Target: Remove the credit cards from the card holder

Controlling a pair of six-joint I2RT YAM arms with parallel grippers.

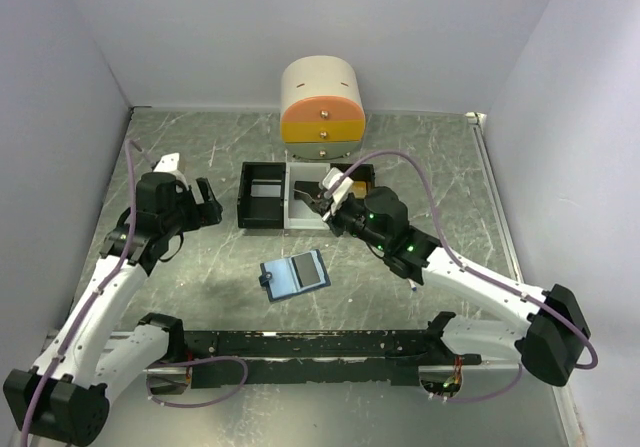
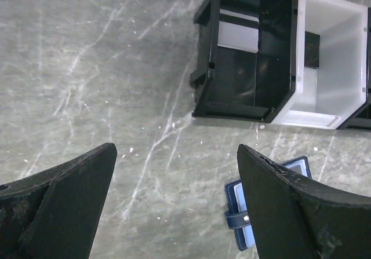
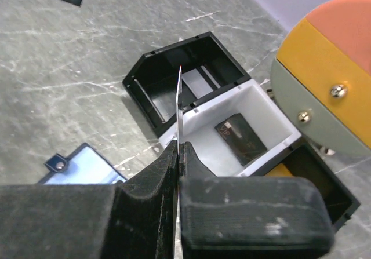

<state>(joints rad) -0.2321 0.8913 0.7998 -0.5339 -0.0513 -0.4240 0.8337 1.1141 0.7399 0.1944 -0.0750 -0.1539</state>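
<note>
While I am watching from above, the card holder (image 1: 295, 274) is lying open on the surface (image 1: 200, 297), well short of the 3-compartment tray (image 1: 243, 199). The left claw (image 1: 208, 207) is hanging spread wide, and the right claw (image 1: 328, 189) is hovering over the tray.

From the left wrist, I am seeing both fingers (image 2: 75, 189) standing far apart and gripping nothing.

From the right wrist, that claw is pinching 1 thin card (image 3: 179, 108) edge-on, while 1 dark card (image 3: 240, 138) is lying in the white compartment (image 3: 261, 105).

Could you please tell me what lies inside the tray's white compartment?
One dark card lies on the floor of the white compartment. In the top view the right fingers hide part of it; anything beneath the card cannot be seen.
</note>
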